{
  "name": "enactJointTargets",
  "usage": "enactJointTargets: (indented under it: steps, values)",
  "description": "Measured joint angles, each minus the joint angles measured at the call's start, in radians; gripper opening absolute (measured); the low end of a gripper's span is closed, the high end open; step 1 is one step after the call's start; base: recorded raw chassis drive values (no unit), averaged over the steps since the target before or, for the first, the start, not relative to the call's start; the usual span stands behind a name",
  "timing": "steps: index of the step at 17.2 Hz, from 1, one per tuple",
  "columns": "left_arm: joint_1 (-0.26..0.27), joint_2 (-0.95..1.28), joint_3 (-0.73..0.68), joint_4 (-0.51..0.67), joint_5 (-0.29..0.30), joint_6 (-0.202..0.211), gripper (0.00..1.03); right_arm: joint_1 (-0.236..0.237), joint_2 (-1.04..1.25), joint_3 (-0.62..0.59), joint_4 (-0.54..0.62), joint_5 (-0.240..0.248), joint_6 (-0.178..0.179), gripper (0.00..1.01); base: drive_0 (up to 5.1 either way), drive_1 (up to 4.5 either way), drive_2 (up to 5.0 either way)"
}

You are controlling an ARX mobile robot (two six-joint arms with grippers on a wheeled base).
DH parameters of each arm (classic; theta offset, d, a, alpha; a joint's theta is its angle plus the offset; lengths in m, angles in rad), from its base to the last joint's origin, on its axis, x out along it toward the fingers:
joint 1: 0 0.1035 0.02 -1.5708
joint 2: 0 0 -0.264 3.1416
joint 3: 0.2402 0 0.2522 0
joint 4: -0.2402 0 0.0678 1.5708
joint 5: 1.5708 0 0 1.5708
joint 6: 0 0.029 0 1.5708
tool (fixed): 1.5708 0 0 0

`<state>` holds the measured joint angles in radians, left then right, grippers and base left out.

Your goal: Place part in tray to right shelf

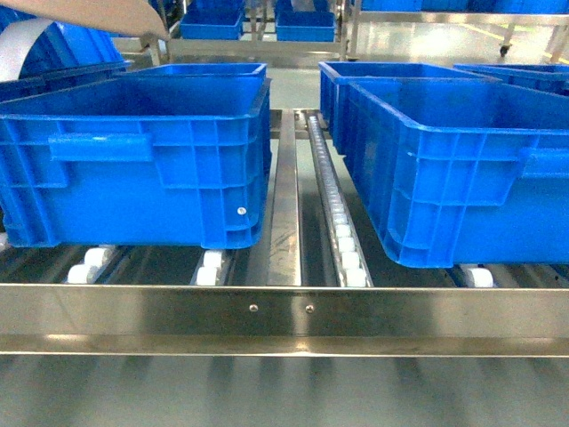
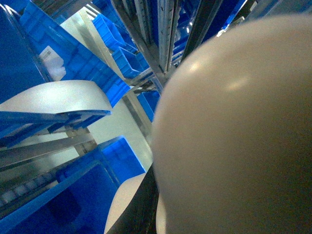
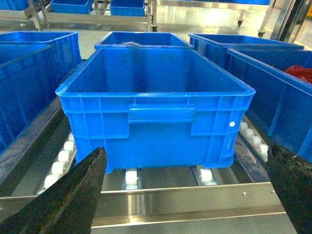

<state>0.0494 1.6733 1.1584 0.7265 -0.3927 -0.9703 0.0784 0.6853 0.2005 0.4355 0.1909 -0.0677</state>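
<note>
The beige glossy tray (image 2: 234, 131) fills most of the left wrist view, pressed close to the camera. A dark finger (image 2: 141, 204) of my left gripper runs along it, and the grip itself is hidden. In the head view a corner of the tray (image 1: 89, 13) shows high at the top left. The part is out of view. The right shelf (image 1: 284, 311) is a steel rack with a flat front rail and white rollers (image 1: 342, 240). My right gripper (image 3: 185, 195) hangs open and empty just in front of the rail (image 3: 195, 200), facing a blue crate (image 3: 156, 97).
Two big blue crates (image 1: 142, 151) (image 1: 453, 169) stand on the rollers with a steel divider (image 1: 284, 196) between them. More crates sit behind and to both sides. One crate at the right (image 3: 300, 73) holds something red.
</note>
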Motion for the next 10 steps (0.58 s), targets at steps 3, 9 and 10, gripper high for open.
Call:
enactJointTargets:
  steps: [3,9,10]
  values:
    - [0.024,-0.077,-0.055,-0.205,0.268,0.213,0.15,0.0,0.0,0.0,0.0,0.0,0.0,0.98,0.0,0.0,0.0]
    - [-0.008,-0.335,-0.38,-0.013,0.45,0.728,0.15,0.0,0.0,0.0,0.0,0.0,0.0,0.98,0.0,0.0,0.0]
    - [-0.016,-0.364,-0.433,0.013,0.457,0.774,0.15,0.0,0.0,0.0,0.0,0.0,0.0,0.98,0.0,0.0,0.0]
